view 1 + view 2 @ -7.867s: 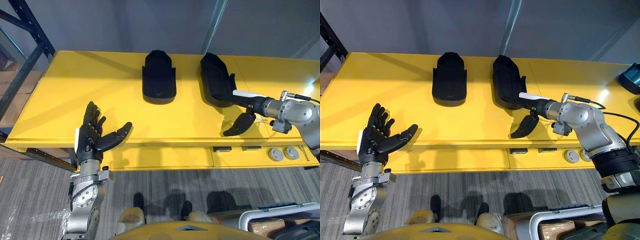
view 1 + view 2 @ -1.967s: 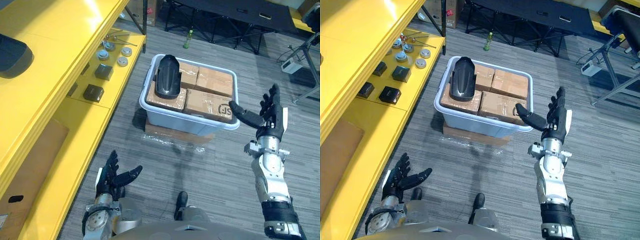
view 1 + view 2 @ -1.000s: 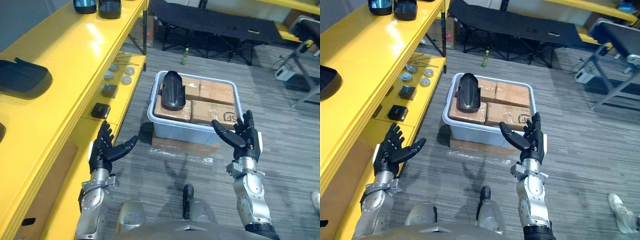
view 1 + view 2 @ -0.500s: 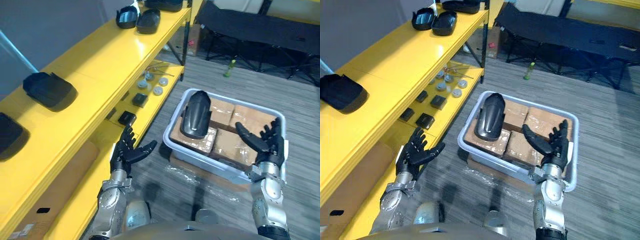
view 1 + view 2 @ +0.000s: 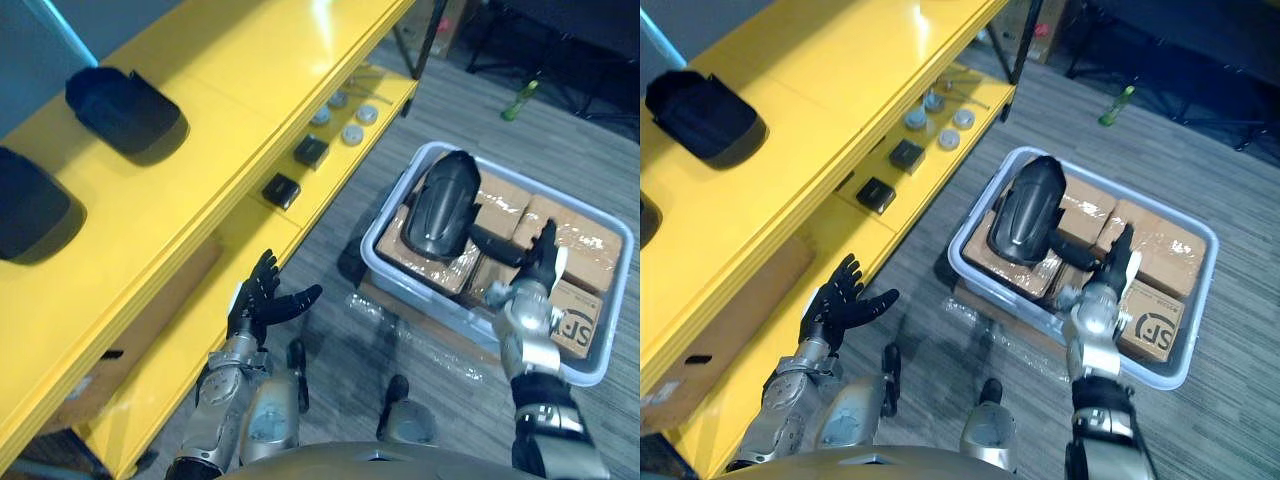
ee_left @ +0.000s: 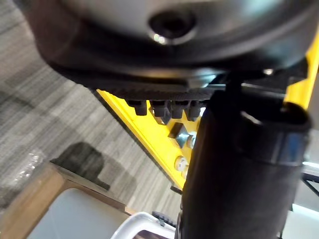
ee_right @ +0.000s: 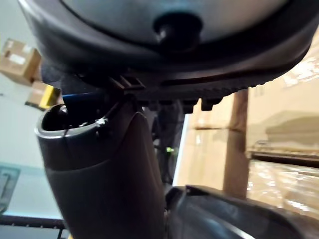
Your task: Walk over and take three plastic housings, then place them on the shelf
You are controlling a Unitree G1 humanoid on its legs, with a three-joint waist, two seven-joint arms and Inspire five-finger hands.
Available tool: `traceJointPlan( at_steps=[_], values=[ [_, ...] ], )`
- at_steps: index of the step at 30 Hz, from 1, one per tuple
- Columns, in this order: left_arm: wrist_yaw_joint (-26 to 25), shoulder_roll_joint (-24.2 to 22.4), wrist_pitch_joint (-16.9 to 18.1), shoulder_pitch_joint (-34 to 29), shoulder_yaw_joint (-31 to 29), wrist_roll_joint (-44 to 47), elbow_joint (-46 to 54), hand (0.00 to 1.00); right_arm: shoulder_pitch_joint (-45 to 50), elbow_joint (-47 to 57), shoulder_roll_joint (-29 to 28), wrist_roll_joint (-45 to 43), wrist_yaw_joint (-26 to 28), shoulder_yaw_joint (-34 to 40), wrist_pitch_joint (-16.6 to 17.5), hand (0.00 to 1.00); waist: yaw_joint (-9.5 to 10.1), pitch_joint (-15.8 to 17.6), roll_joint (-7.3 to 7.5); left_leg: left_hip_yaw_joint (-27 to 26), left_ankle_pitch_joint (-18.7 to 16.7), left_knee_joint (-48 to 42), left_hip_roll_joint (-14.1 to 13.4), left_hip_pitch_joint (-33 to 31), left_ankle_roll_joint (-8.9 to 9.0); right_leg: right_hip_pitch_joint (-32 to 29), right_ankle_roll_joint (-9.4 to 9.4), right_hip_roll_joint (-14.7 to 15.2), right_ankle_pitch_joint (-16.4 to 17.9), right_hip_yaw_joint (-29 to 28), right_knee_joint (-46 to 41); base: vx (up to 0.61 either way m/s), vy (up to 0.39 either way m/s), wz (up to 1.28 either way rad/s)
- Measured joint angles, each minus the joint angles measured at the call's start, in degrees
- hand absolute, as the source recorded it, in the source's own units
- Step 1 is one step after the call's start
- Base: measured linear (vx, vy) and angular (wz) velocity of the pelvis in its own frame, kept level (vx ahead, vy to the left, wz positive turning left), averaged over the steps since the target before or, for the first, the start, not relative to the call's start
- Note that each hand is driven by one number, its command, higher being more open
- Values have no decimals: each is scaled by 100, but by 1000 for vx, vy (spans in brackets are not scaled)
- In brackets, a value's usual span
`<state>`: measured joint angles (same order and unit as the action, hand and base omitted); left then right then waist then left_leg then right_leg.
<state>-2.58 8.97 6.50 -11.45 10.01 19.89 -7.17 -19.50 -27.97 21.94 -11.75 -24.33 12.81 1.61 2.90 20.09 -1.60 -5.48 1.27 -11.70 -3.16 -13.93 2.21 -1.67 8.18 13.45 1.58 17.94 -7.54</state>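
Left eye view: beside the long yellow shelf (image 5: 250, 90), a pale grey plastic tub (image 5: 430, 300) of cardboard boxes (image 5: 590, 235) carries the black plastic housing (image 5: 440, 205). Its long axis runs away from the robot, rounded end farthest. The right hand (image 5: 541, 262), fingers straight and open, hovers just right of it, nearer than the open left hand (image 5: 258, 305).
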Motion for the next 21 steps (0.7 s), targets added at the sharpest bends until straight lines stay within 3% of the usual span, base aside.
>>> traceJointPlan(
  at_steps=[5,10,14,20,21],
  values=[
    [-7,4,0,15,111,43,-30,100,-982,-839,653,0,75,-48,-28,100,74,258,-49,85,170,38,30,-278,-69,-295,11,24,-10,68,-139,-34,4,11],
    [-75,-1,43,110,271,186,-208,100,-1416,-1428,1061,4,431,-447,-306,100,125,383,-113,90,182,34,50,-268,-80,-302,10,48,-9,64,-179,-5,3,-1],
    [-175,-23,114,311,450,270,-516,100,-2310,-2232,1579,25,650,-874,-678,100,168,623,-370,150,220,-14,56,-446,-96,-596,-28,109,108,84,-554,-55,11,5],
    [-347,-76,120,421,604,468,-933,100,-2873,-3032,1871,276,865,-1234,-1262,100,357,712,-517,343,364,3,74,-649,-61,-896,-85,184,332,245,-1028,-51,-19,17],
    [-353,-77,119,419,612,499,-941,100,-2919,-3059,1909,481,964,-1239,-1367,0,370,713,-519,368,409,35,98,-656,-59,-934,-87,226,402,291,-1143,-45,-29,24]
  ],
)
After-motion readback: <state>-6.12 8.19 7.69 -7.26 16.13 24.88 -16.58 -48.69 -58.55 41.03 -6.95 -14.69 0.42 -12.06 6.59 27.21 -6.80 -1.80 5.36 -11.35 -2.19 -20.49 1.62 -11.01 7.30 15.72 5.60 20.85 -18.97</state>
